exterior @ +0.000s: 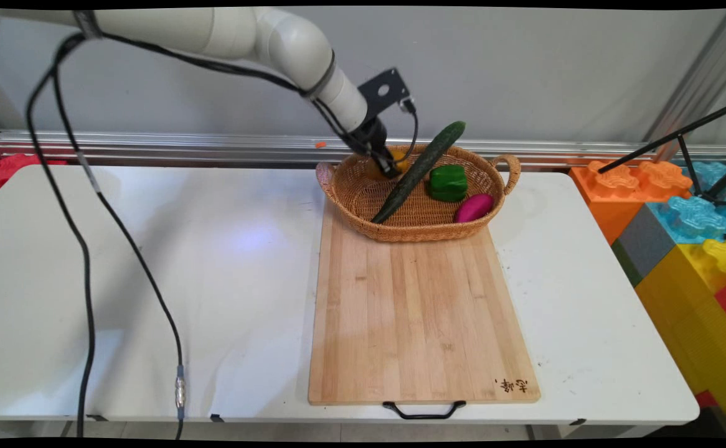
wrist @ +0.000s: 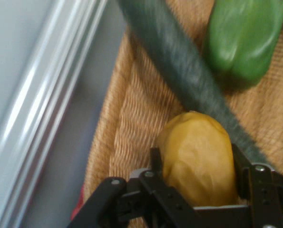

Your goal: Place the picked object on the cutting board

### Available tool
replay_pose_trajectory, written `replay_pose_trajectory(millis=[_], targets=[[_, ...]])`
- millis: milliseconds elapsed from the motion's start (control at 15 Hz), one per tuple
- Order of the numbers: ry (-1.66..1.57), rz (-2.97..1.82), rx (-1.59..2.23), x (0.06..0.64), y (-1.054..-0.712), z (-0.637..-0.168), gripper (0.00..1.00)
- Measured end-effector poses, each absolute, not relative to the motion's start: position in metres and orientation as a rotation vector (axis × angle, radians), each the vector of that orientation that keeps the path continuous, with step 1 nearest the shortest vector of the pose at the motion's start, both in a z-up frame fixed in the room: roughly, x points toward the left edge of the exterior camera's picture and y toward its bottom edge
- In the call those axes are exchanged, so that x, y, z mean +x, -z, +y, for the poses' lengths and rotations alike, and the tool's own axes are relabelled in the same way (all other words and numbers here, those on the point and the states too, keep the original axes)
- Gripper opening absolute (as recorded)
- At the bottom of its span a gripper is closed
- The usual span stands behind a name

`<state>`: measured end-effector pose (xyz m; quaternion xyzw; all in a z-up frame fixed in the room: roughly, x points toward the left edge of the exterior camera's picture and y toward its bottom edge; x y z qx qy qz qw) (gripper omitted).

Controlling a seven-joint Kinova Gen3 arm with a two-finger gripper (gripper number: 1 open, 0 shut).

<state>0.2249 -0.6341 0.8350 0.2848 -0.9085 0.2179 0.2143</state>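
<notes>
My gripper (exterior: 389,167) reaches down into the back left of a wicker basket (exterior: 363,193). In the hand view the gripper (wrist: 196,161) is shut on a yellow-orange rounded vegetable (wrist: 198,156), one finger at each side of it. A long dark green cucumber (exterior: 419,171) leans across the basket just right of the gripper, its tip over the back rim; in the hand view the cucumber (wrist: 179,66) runs right beside the yellow vegetable. A green bell pepper (exterior: 447,182) and a magenta vegetable (exterior: 474,207) lie in the basket's right half.
The basket stands on the far end of a wooden cutting board (exterior: 416,317) with a black handle (exterior: 424,410) at the near edge. Coloured foam blocks (exterior: 687,236) and a black tripod (exterior: 699,162) stand right of the table. Black cables (exterior: 83,249) hang at left.
</notes>
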Motion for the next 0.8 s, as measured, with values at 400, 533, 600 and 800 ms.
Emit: replay_pose_trajectory(millis=[400,533,600,800], targets=[[-0.570,-2.476,0.672,0.188,-0.899,-0.586,0.00],[-0.488,-2.477,0.623,0.170,-0.906,-0.565,0.00],[-0.443,-2.479,0.598,0.160,-0.906,-0.555,0.00],[-0.320,-2.489,0.534,0.133,-0.898,-0.528,0.00]])
